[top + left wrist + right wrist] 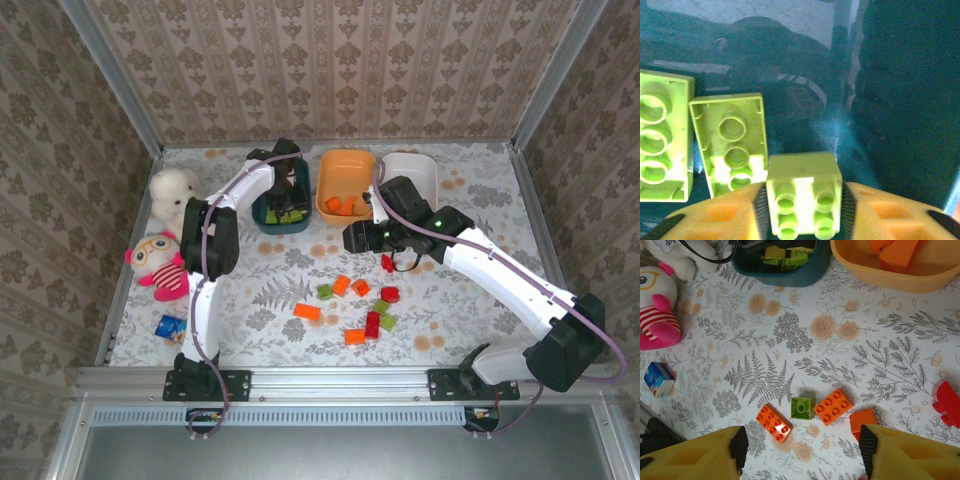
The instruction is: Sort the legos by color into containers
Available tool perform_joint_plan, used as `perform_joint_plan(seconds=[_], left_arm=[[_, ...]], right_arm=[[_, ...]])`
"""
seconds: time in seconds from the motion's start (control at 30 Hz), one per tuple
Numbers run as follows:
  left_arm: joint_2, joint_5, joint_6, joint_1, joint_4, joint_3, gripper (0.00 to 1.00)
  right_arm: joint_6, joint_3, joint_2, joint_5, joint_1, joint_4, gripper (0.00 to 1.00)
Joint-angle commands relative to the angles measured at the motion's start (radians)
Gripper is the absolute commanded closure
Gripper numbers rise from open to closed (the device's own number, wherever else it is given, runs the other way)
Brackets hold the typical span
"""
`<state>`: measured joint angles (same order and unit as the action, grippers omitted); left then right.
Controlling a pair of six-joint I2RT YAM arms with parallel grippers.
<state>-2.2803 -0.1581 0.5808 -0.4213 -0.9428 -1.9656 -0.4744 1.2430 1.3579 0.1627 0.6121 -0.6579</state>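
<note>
- Left wrist view: the left gripper (802,222) is down inside the teal tub (880,100). A green brick (803,175) sits between its pads, studs facing the camera. Whether it is clamped or loose cannot be told.
- Two more green bricks (730,142) lie on the tub floor at 9 o'clock of that brick.
- Step in hand, as judged: depositing a green brick in the teal tub.
- Right wrist view: the right gripper (803,442) hangs above the table, jaws wide apart and empty. Below it lies a loose green lego (803,407), with an orange lego (834,406) just beside it at 3 o'clock. Another orange lego (774,422) lies apart at 8 o'clock.
- Top external view: the orange tub (322,205) stands at 12 o'clock of the loose pile, and the white tub (415,165) at 1 o'clock.
- Next move, left arm: spread the jaws fully, then lift straight up clear of the tub wall.
- Next move, right arm: descend on one brick. The lone orange one is the easier pick.
</note>
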Motion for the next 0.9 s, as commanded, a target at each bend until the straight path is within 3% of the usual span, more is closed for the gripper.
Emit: perform_joint_plan(seconds=[0.0,0.23,0.4,0.6,0.87], left_arm=[[0.059,-0.007,0.007,-0.004,-0.021,-0.003,0.48],[0.131,0.007,0.027,0.001,-0.021,-0.016,0.42],[0.305,0.053,0.081,0.014,0.031,0.074,0.4],[0.662,0.006,0.16,0.051,0.214,0.456,0.4],[1.205,0.024,0.173,0.101,0.198,0.895,0.37]], right_arm=[[0.004,0.006,0.016,0.006,-0.004,0.002,0.36],[0.078,-0.008,0.005,-0.011,0.005,-0.009,0.35],[0.293,-0.051,-0.01,0.006,0.088,0.026,0.35],[0.577,-0.05,0.111,0.021,0.262,-0.012,0.32],[0.655,0.064,0.383,0.008,0.357,-0.041,0.26]])
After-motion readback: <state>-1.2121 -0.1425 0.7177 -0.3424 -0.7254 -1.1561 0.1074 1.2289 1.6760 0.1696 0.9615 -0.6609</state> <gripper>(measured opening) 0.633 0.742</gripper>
